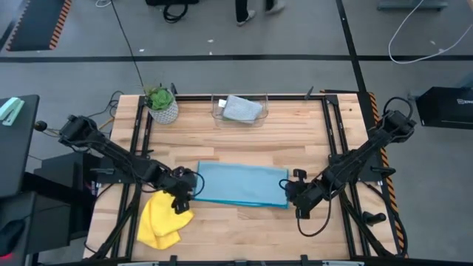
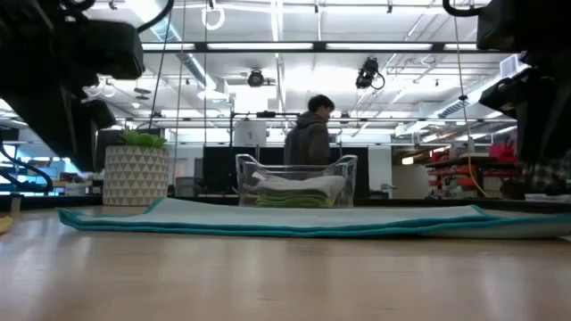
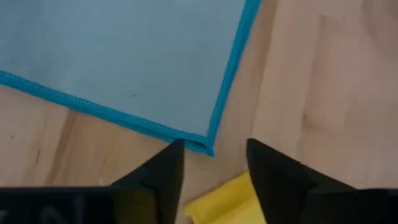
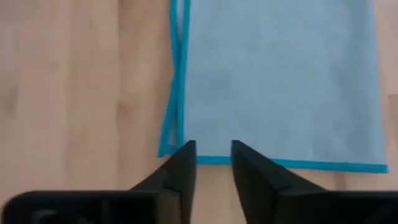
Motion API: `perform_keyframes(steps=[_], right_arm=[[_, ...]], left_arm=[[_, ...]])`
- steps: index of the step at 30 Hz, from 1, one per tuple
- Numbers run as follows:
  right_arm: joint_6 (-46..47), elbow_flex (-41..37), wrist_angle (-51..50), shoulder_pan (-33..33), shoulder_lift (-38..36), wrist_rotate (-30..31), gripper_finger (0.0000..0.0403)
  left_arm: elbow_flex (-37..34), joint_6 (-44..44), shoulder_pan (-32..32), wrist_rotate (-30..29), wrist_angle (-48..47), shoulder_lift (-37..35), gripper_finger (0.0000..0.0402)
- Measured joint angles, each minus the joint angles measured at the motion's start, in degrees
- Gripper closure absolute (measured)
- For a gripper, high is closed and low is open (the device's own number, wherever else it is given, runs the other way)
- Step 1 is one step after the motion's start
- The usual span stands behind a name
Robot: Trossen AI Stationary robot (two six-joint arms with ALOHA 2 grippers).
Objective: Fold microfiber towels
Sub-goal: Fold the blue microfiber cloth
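The pale wooden butcher-block table (image 1: 244, 229) fills the space between the two dark arms. Across its middle lies the light blue microfiber towel (image 1: 240, 183), already doubled into a long flat rectangle with a darker stitched edge; in the right wrist view two layers of edging show, slightly out of line at one corner. A crumpled bright yellow microfiber towel (image 1: 161, 220) sits at the near left corner, just beside the blue one. At the far edge stands the clear plastic rectangular bin (image 1: 239, 109) with a pale grey folded cloth on top and, from the low view, a green one beneath. Beside it is the small leafy plant in a white patterned pot (image 1: 162, 105).

The left gripper (image 3: 214, 163) hovers at the blue towel's left end, fingers parted with nothing between them. The right gripper (image 4: 214, 157) sits at the opposite end, fingers narrowly apart and empty too.

For the next fold, I'd judge each gripper should pinch both layers at its corner, then lift evenly so the edges stay matched.

I can read no writing or labels anywhere.
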Motion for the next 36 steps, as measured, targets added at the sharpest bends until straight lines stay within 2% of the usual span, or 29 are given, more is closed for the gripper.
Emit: perform_keyframes(steps=[4,6,8,11,15,17,18,20,26,31,36], right_arm=[[4.0,0.0,0.0,0.0,-2.9,-1.8,0.0248],[6.1,0.0,0.0,-0.2,-4.9,-1.4,0.0236],[8.8,0.0,0.0,-1.4,-6.0,1.8,0.0236],[13.4,0.0,0.3,-5.4,-4.9,5.8,0.0268],[15.1,-0.1,3.6,-10.9,1.7,5.9,0.0353],[13.6,-0.1,7.2,-12.8,5.8,5.7,0.0388],[12.8,-0.1,8.9,-13.7,7.8,5.2,0.0393],[12.6,-0.1,10.9,-15.8,11.3,3.4,0.0386],[9.3,0.3,12.4,-21.1,16.8,3.6,0.0388],[1.0,-0.2,10.9,-26.9,14.4,4.6,0.0398],[-10.9,-0.2,11.0,-33.8,12.8,4.0,0.0388]], left_arm=[[0.0,1.3,0.5,0.4,-0.5,-3.3,0.0177],[0.0,5.7,2.0,-0.1,0.6,-4.7,0.0172],[0.0,11.7,5.0,-0.8,2.0,-5.1,0.0183],[0.0,21.7,11.9,1.1,5.9,-4.0,0.0228],[0.0,33.0,21.4,9.0,8.8,0.8,0.0319],[0.0,37.4,24.4,10.7,9.4,4.0,0.0365],[0.0,39.0,25.4,10.8,9.4,5.7,0.0382],[0.0,41.3,26.8,10.8,9.5,8.5,0.0392],[0.0,42.5,25.3,11.0,9.6,13.5,0.0373],[0.1,39.5,21.8,10.8,12.1,14.8,0.0391],[0.0,34.6,17.8,11.2,18.4,16.1,0.0390]])
